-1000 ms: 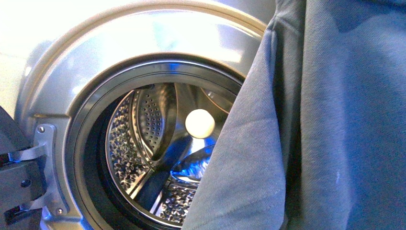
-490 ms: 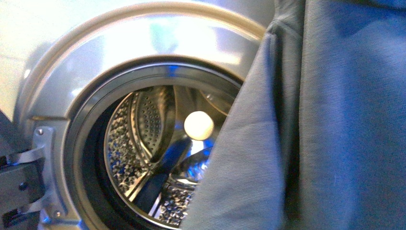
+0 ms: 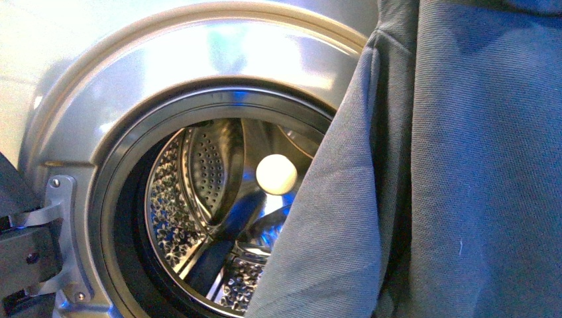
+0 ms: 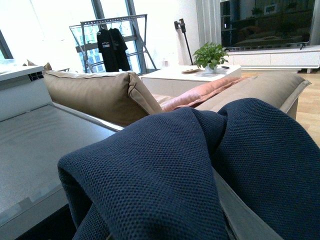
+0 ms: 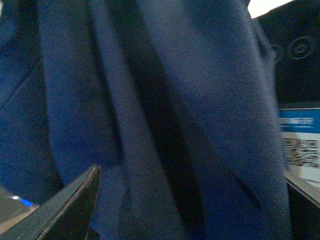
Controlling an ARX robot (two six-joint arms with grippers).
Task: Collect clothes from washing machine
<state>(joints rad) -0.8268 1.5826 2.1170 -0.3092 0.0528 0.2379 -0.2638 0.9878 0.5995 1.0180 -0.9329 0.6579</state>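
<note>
Now the clothes (image 3: 464, 172) hang down the right half of the frame, outside the washing machine (image 3: 219, 59) mouth. Fabric partly hides both end effectors, so you cannot tell their hold. Any trailing hem could snag the rim.

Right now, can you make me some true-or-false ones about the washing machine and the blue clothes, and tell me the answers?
1. The blue garment lies at the bottom of the drum. False: it hangs in front of the washing machine, covering the right side of its mouth.
2. The drum wall is full of little holes. True.
3. The garment is bright red. False: it is grey-blue to navy.
4. In the left wrist view, a potted plant stands on a white table. True.
</note>
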